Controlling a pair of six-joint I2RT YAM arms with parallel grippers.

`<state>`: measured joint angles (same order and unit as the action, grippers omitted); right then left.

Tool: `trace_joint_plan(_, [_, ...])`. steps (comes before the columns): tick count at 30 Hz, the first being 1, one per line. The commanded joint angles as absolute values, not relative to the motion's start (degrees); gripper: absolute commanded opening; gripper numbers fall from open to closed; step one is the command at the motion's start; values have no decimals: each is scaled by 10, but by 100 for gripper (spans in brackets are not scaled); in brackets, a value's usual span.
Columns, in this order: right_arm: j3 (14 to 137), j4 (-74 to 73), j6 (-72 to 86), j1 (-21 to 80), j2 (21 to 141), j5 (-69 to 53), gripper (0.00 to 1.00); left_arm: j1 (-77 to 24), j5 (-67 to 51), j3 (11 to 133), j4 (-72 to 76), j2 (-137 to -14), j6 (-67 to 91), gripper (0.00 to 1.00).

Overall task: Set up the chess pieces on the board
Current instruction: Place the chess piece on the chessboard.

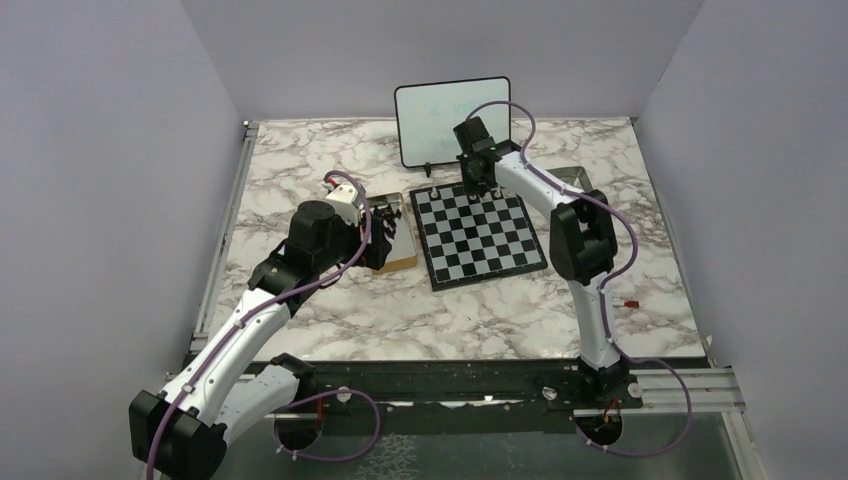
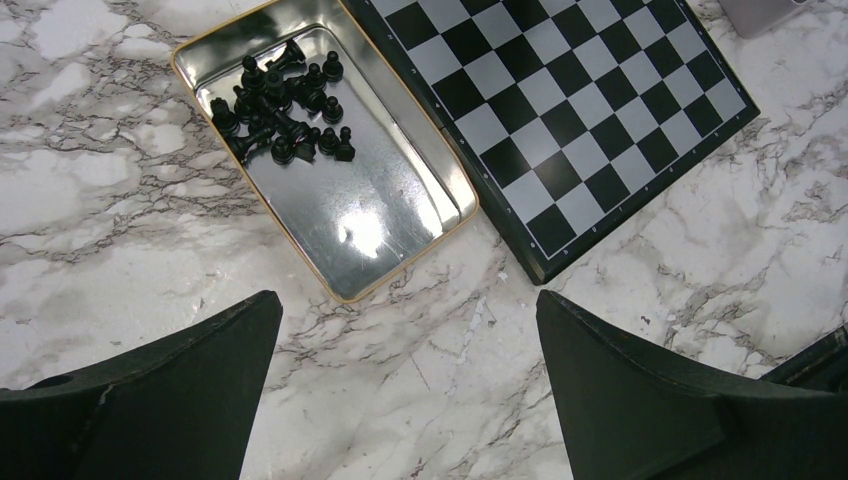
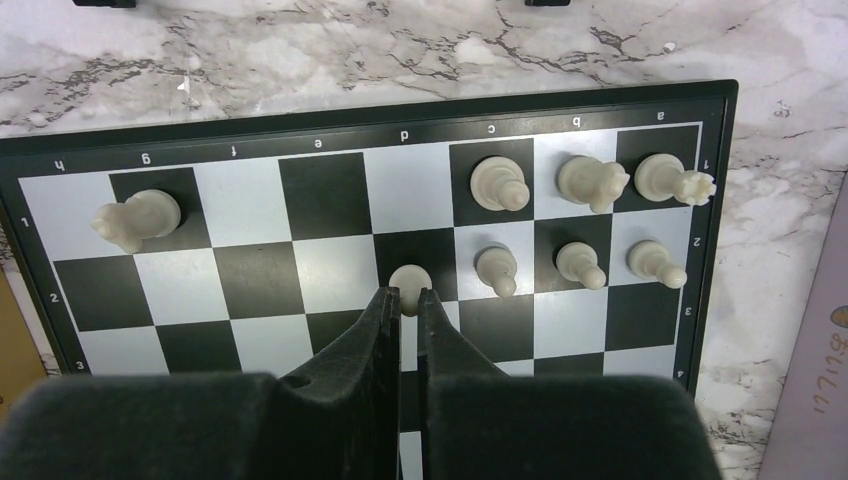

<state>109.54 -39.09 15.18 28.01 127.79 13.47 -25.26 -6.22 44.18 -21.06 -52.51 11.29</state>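
Observation:
The chessboard lies mid-table; it also shows in the left wrist view and the right wrist view. My right gripper is shut on a white pawn over the black d2 square. White pieces stand on the first rank at c1, b1, a1 and g1. White pawns stand at c2, b2 and a2. My left gripper is open and empty above bare marble near the tin.
A metal tin left of the board holds several black pieces. A small whiteboard on a stand is behind the board. A small red item lies on the marble at right.

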Motion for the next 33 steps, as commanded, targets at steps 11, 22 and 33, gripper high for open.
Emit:
trace_joint_plan(11, [1115,-398,153,279,1317,129,15,-255,-66,440,-201,-520,108,99])
trace_joint_plan(22, [1144,-416,144,279,1320,130,21,-255,-65,440,-202,-521,108,99])
trace_joint_plan(33, [1153,-436,153,278,1297,121,25,-255,-63,439,-202,-514,110,99])
